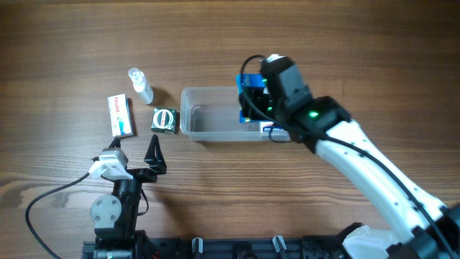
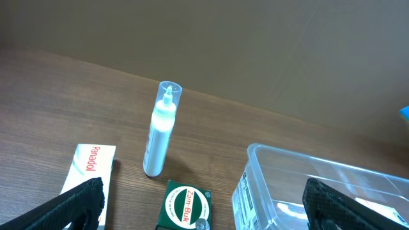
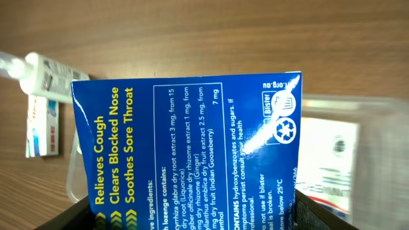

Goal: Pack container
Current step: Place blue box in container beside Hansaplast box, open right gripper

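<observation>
The clear plastic container lies mid-table; its near corner shows in the left wrist view and its rim in the right wrist view. My right gripper is shut on a blue lozenge box, held over the container's right end. A white box lies inside the container. My left gripper is open and empty, raised near the front, facing a green Zam-Buk box.
Left of the container lie the green Zam-Buk box, a white capped bottle and a white Panadol box. A black cable runs at the front left.
</observation>
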Controlling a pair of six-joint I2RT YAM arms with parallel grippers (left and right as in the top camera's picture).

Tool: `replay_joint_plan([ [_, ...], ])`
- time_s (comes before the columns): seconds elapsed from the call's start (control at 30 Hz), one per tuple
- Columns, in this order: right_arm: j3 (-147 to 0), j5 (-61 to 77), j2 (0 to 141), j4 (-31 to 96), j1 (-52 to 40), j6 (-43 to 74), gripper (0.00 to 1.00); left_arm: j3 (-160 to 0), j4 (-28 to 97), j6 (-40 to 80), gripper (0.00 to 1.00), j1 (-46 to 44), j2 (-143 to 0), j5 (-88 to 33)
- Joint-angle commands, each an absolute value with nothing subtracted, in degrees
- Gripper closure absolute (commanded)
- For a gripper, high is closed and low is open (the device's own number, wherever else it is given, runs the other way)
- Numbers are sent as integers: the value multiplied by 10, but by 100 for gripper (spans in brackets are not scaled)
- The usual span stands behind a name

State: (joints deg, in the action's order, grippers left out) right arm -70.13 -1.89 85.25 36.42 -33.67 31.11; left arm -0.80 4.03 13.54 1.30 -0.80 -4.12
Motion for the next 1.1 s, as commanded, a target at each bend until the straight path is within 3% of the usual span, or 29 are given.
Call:
replay_joint_plan([
  [0.0, -713, -32, 904, 349, -364, 347, 45, -3, 41, 122, 0, 17, -4, -34],
  [0.53, -712, -77, 1027, 345, -373, 347, 43, -3, 41, 122, 0, 17, -4, -34],
  [0.93, -712, -77, 1027, 345, -373, 347, 13, -3, 41, 122, 0, 17, -4, -34],
  [1.07, -712, -77, 1027, 345, -373, 346, 11, -3, 41, 122, 0, 17, -4, -34],
])
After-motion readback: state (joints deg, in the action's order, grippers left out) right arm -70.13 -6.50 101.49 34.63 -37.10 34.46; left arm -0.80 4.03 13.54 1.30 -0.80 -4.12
